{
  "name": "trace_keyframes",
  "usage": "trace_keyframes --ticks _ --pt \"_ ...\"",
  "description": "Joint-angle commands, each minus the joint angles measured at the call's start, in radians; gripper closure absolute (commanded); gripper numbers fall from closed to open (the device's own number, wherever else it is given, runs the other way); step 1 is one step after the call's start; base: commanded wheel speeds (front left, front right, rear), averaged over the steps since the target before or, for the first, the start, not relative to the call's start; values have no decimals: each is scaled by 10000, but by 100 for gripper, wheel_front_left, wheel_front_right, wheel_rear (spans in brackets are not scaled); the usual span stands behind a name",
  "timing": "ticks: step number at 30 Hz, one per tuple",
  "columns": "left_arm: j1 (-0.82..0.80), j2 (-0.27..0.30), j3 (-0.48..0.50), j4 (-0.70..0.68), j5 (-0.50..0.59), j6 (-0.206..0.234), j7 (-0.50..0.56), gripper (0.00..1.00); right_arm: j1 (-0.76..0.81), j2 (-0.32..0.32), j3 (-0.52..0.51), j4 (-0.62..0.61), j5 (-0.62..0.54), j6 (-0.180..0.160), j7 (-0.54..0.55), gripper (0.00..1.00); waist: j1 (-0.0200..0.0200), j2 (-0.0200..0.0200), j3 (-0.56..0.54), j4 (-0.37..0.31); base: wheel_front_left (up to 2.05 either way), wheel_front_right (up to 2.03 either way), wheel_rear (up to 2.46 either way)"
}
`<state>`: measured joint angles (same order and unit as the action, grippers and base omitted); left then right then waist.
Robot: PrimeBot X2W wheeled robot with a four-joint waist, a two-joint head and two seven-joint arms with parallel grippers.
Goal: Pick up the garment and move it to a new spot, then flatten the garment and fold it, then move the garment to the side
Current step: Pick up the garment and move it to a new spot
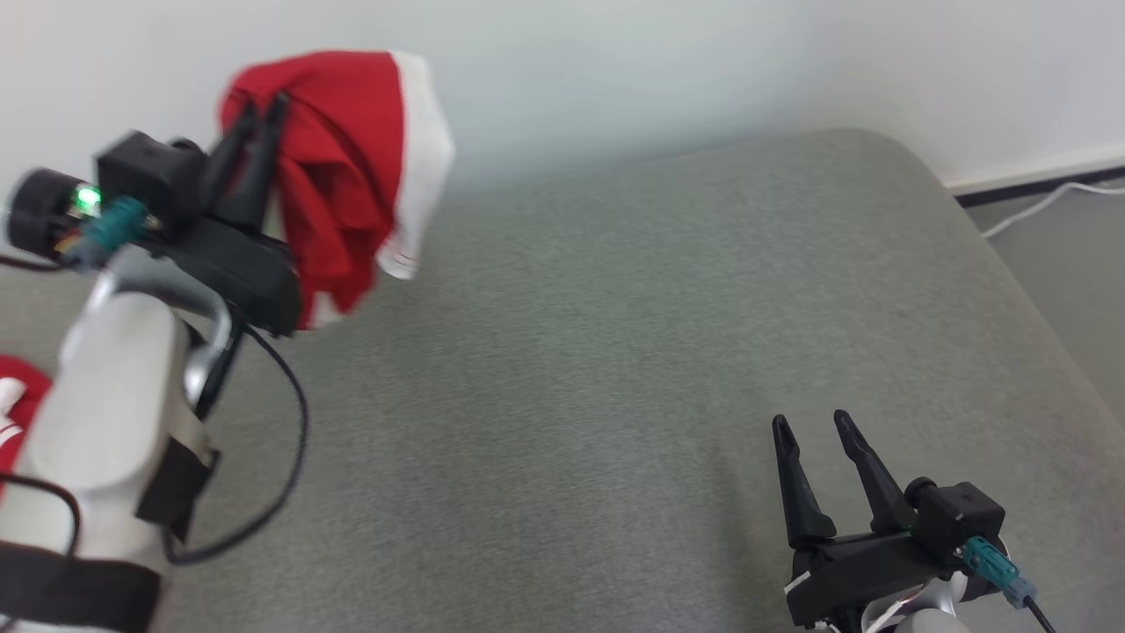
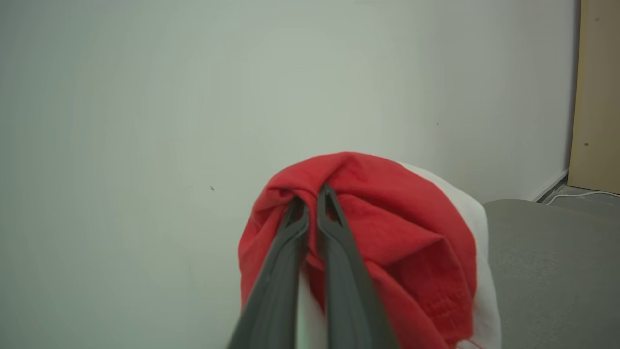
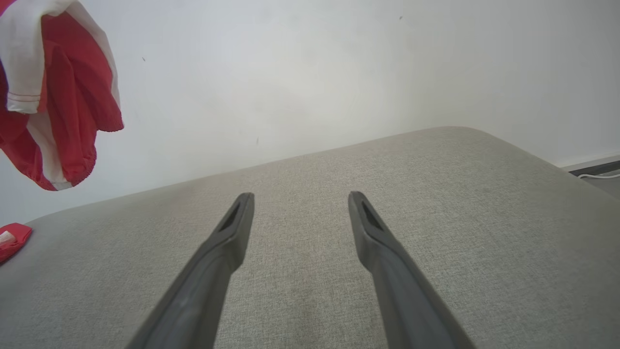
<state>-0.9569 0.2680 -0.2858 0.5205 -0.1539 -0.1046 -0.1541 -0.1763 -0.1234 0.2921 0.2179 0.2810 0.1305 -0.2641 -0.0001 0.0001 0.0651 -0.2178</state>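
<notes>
One bunched red-and-white garment point(image 1: 343, 158) hung pinched in our left claw point(image 1: 265, 104) above the grey cushion's point(image 1: 659, 352) far-left corner, lifted clear, we judged, for carrying elsewhere; our right claw point(image 1: 810, 419) hovered spread, empty, near its near-right edge.

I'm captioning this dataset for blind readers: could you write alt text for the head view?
The left gripper, high at upper left, is shut on a bunched red and white fabric garment hanging above a grey upholstered surface. The right gripper rests open at lower right, holding nothing; a white wall stands behind.
</notes>
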Motion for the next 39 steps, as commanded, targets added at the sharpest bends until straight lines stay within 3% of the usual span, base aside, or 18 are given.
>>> trace_keyframes --ticks 1,10,19,26,39 --pt "343 -89 -81 -297 -155 -18 58 100 -49 3 -5 -15 -32 4 -5 0 1 -1 105 -464 0 0 0" --pt "1758 -877 -830 -1836 -378 75 410 100 43 -24 -163 -97 -35 4 -4 0 1 -1 215 -820 0 0 0" --pt "3332 -1506 -1715 -1767 -640 86 274 100 64 -84 -180 -120 -38 4 -4 0 1 -1 235 -299 0 0 0" --pt "3895 -1375 -2351 -931 -178 151 -15 100 -46 -126 -29 -32 102 3 -4 0 1 -1 285 23 0 0 0" --pt "3079 -955 -2198 793 50 447 -796 100 -106 -245 46 65 174 4 -4 0 1 -1 286 109 0 0 0"
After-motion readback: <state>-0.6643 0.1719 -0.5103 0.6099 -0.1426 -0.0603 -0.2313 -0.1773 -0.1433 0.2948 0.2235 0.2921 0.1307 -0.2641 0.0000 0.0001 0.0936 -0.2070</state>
